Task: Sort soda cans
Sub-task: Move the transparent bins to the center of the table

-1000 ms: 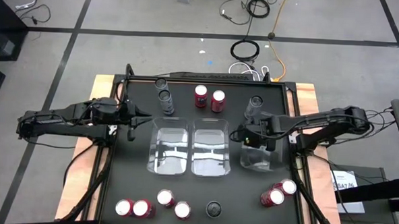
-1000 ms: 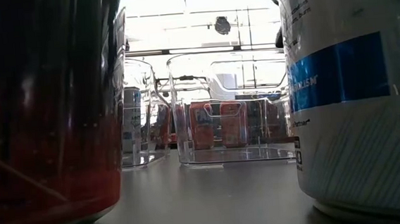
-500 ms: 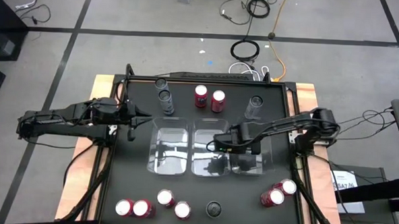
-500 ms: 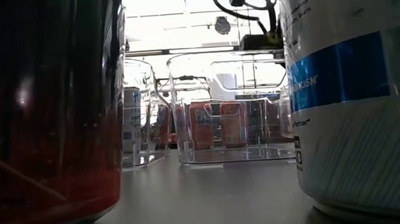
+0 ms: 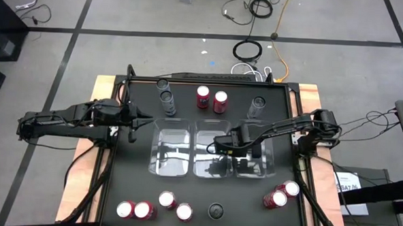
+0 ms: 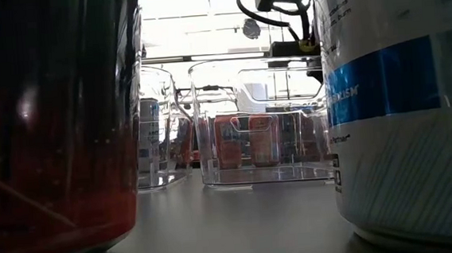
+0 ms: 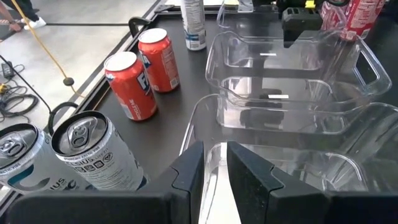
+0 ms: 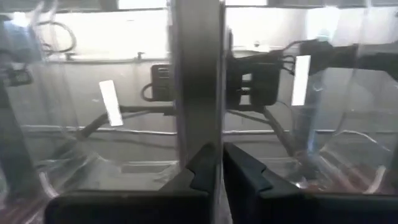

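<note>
high view shows the right gripper [image 5: 222, 145] has moved slightly left to over the walls between the middle and right-hand bins near the tabletop's centre, fingers pressed together, empty. left gripper [image 5: 138, 122] waits near the left edge, its fingers a narrow slot apart, holding nothing. soda cans all stand upright: two red cans [image 5: 211, 99] and grey cans [image 5: 165, 98] by the far edge, more red cans [image 5: 154, 206] along the near edge.

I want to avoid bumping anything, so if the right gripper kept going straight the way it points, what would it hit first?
Most likely the clear bin wall directly ahead: the right gripper, fingers shut, points at the upright edge where two bins meet. Depth is hard to judge, but nothing else shows in between.
</note>
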Motion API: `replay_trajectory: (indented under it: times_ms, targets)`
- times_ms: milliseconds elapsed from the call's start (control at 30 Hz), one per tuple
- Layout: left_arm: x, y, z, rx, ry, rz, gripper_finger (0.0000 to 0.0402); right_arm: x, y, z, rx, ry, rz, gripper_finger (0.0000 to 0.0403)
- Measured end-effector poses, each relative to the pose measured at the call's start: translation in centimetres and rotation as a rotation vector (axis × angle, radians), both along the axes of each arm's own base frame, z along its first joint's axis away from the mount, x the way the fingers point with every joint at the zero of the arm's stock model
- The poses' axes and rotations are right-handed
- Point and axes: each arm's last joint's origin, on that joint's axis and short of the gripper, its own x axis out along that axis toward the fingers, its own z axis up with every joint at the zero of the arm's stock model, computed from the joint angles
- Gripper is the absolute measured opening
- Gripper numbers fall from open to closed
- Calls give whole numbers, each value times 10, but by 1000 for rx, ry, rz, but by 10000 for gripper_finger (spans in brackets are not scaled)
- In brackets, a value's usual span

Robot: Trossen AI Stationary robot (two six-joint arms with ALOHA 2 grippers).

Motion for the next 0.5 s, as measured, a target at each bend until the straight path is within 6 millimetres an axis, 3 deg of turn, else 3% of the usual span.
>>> replay_trajectory:
  times_ms: [300,500]
  targets:
    - [0,0,0,-1,0,0,82,1,1,1,31,-9,14,66]
    - [0,0,0,-3,-1,1,82,-7,-1,19,-7,-74,2,80]
